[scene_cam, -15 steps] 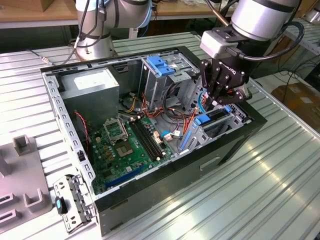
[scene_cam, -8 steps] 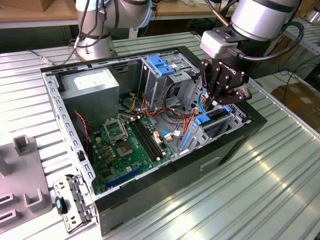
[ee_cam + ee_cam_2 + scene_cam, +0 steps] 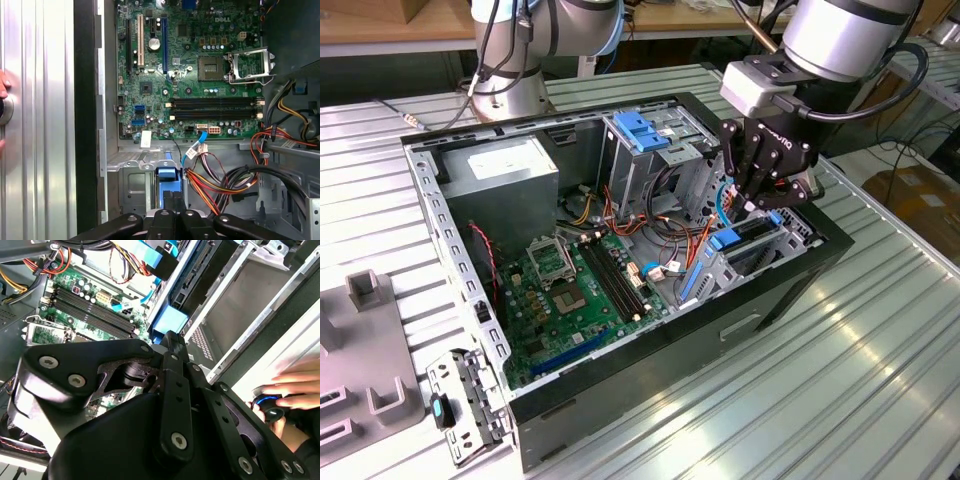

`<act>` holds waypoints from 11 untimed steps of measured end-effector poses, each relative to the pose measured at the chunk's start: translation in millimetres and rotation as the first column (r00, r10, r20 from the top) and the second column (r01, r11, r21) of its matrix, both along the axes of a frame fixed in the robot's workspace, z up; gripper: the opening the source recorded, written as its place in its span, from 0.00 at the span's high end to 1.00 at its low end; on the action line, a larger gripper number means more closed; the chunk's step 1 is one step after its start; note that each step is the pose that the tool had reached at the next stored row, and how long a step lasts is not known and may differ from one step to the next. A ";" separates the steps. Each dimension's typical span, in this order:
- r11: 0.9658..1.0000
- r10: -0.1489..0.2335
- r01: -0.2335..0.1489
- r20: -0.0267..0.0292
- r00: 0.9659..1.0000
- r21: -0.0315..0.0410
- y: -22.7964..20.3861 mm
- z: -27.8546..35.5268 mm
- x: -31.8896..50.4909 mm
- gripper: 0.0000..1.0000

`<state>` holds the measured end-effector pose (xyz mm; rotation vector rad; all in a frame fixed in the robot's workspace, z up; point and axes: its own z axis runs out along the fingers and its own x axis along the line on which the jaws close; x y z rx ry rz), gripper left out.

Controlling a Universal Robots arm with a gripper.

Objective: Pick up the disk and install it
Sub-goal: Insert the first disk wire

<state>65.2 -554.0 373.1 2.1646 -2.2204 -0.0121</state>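
Inside the computer case (image 3: 620,385), jaws pressed together beside the disk (image 3: 200,275); second wrist view catches a hand (image 3: 292,387).

Green motherboard (image 3: 570,300), grey power supply (image 3: 508,172), drive cage (image 3: 650,150)

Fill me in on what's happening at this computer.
A robot arm has its gripper down inside the open computer case, at the drive bay along one edge. The disk, in its blue carrier, sits in that bay right under the gripper, next to the motherboard. The gripper is shut and isn't holding the disk. A person's hand rests just outside the case.
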 end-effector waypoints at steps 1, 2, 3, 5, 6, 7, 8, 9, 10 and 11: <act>1.000 0.000 0.000 0.000 1.000 0.000 0.0 -0.2 1.1 0.89; 1.000 0.000 0.000 0.000 1.000 0.000 0.0 -0.2 2.5 0.89; 1.000 0.000 0.000 0.000 1.000 0.000 -0.1 -0.4 5.1 0.89; 1.000 0.000 0.000 0.000 1.000 -0.001 -0.1 -0.5 9.4 0.89; 1.000 0.000 0.000 0.000 1.000 -0.001 -0.2 -0.8 12.8 0.89; 1.000 0.000 0.000 0.000 1.000 -0.001 -0.2 -0.9 15.1 0.89; 1.000 0.000 0.000 0.000 1.000 -0.001 -0.2 -1.2 16.7 0.89; 1.000 0.000 0.000 0.000 1.000 -0.003 -0.5 -1.2 17.1 0.89; 1.000 0.000 0.000 0.000 1.000 -0.004 -1.2 -1.1 17.3 0.89; 1.000 0.000 0.000 0.000 1.000 -0.004 -2.5 -1.2 17.5 0.89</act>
